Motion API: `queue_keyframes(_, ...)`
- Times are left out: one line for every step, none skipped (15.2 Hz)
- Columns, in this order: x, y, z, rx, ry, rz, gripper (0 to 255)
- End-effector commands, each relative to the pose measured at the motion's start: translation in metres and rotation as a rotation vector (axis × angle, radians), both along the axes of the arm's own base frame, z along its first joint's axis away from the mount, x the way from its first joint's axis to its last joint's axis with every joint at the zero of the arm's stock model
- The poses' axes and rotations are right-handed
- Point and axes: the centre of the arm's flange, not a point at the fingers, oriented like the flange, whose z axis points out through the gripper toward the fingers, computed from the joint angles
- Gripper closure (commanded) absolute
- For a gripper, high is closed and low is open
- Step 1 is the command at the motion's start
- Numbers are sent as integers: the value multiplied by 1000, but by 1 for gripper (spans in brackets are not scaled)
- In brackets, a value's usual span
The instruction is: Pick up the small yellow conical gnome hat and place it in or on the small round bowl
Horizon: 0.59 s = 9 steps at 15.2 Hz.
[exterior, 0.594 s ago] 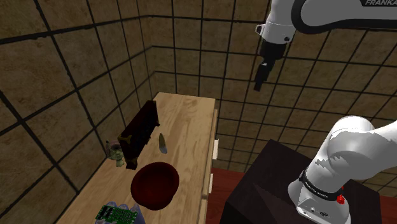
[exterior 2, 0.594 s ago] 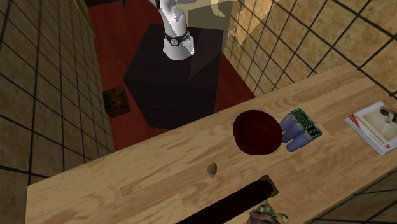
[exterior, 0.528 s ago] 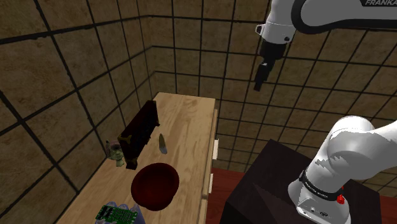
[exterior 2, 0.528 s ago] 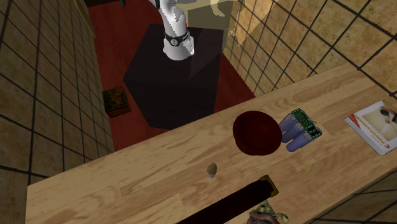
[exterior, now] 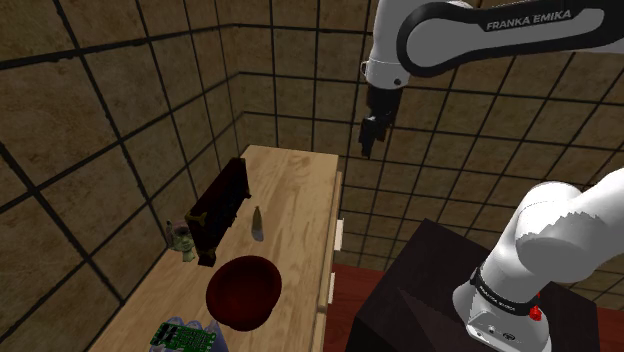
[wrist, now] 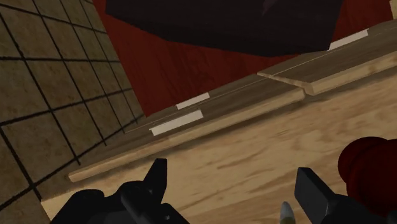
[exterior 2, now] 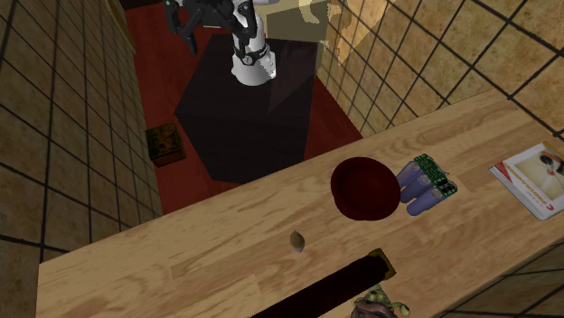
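a small pale cone, the gnome hat (exterior: 258, 224), stands upright on a wooden table (exterior: 295, 190), its long axis vertical and its tip pointing up. it sits near a dark upright panel (exterior: 222, 208) and apart from the dark red bowl (exterior: 243, 290), with bare wood on every side of it and out to the table's edge nearest the stand (exterior: 440, 290). from the second exterior view the hat is seen from above as a small oval blob, so its shape is hard to read there. in the wrist view just its tip shows, cut off by the picture's edge, close inside one black finger, and the bowl is also cropped. the gripper (wrist: 230, 177) hangs high above the table with its fingers spread and nothing between them. a blue item with a green circuit board (exterior 2: 425, 183) touches the bowl's rim, and a small figurine (exterior: 182, 238) stands half hidden behind the panel.
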Motion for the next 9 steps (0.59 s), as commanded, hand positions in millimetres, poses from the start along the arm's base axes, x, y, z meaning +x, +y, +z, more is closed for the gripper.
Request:
queue_keyframes(20, 16, -11, 7, 14, -5, 0)
queue_keyframes(30, 22, -17, 10, 21, -7, 0)
queue_keyframes(40, 29, -24, 13, 28, -10, 0)
queue_keyframes(51, 35, -31, 15, 35, -12, 0)
queue_keyframes(61, 42, -38, 18, 42, -15, 0)
queue_keyframes(71, 48, -45, 21, 49, -17, 0)
queue_keyframes(81, 54, -52, 24, 56, -19, 0)
queue_keyframes(91, 61, -59, 27, 63, -22, 0)
queue_keyframes(100, 67, -66, 30, 69, -24, 0)
